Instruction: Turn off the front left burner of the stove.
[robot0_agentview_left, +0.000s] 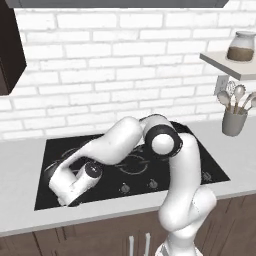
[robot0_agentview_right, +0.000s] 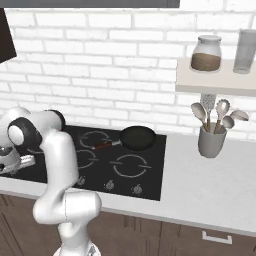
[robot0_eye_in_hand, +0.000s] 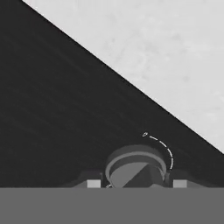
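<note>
Gripper (robot0_eye_in_hand: 136, 184) low over the stove (robot0_agentview_left: 210, 161) front-left corner, fingers (robot0_eye_in_hand: 93, 183) straddling a silvery knob (robot0_eye_in_hand: 136, 168); spread or clamped — can't tell. Frying pan (robot0_agentview_right: 138, 137) on back burner.

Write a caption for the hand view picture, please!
Gripper right over a silvery stove knob on the black glass cooktop, grey counter beyond.

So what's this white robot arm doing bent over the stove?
The arm has reached down to the front left corner of the stove, with its end effector right at a small silvery knob on the black glass near the counter edge. Whether it grips the knob can't be told. A black frying pan sits on a back burner, untouched.
</note>
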